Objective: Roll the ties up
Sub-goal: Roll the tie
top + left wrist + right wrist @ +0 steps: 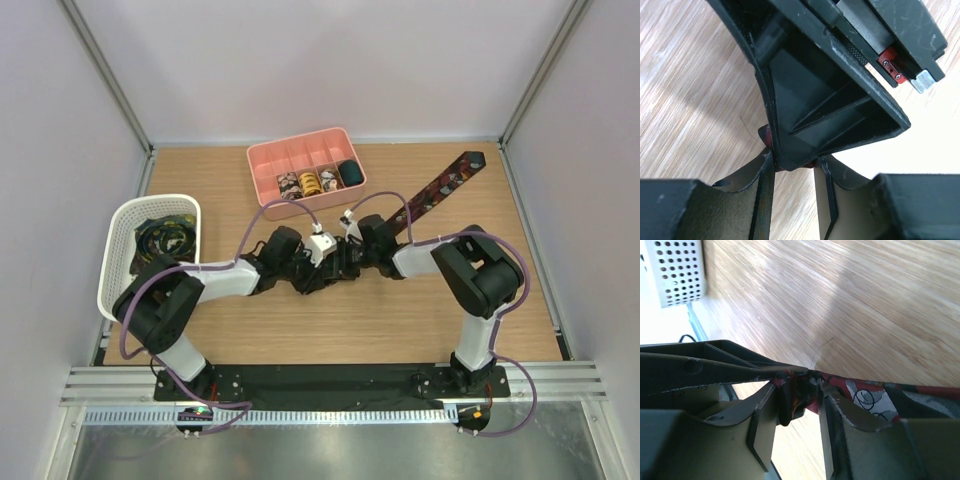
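Tie (440, 190) lies flat from the table's (400, 320) centre toward its far right corner, with its near end apparently curled over where both hands meet. Your left hand (792, 165) is closed on the red fabric. Your right hand (797, 395) brackets that end with jaws apart; a firm hold cannot be confirmed. Risk: with only the left hand clamped, the curl may spring loose, and the crowded fingers may collide.

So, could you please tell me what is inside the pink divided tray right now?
The pink tray holds four coils in its near row: three patterned ties and one dark coil. The far row looks empty. The compartment floors under the coils are covered.
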Motion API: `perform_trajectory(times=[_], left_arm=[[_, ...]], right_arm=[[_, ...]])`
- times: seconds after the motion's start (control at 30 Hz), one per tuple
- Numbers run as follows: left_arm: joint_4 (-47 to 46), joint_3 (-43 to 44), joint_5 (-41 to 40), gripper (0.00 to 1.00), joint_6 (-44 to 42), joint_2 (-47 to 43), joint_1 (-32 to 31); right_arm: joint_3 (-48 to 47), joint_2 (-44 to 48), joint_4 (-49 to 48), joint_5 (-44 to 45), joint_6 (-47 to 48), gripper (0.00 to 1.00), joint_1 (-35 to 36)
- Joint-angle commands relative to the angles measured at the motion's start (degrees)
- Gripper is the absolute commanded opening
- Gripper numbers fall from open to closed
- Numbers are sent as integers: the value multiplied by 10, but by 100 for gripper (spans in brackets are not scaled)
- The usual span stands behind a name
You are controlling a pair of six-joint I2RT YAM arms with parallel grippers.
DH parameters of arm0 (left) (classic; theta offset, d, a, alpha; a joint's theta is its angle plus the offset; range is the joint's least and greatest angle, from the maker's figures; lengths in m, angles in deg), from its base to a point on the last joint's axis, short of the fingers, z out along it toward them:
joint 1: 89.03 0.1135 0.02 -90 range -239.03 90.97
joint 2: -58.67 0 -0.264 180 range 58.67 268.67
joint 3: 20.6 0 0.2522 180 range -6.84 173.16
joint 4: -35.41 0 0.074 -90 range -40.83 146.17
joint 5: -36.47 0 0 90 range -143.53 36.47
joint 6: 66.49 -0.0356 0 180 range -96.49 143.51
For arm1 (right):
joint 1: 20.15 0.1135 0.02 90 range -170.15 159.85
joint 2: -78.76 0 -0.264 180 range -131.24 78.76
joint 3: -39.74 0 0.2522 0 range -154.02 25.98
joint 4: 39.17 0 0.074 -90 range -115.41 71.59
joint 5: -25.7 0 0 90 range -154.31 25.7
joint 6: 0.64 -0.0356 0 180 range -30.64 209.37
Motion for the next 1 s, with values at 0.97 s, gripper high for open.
perform_trajectory(times=[0.97], left_arm=[[45,23,-45,34,-1,26,-22]], right_arm=[[-19,81,84,47,8,41,-10]])
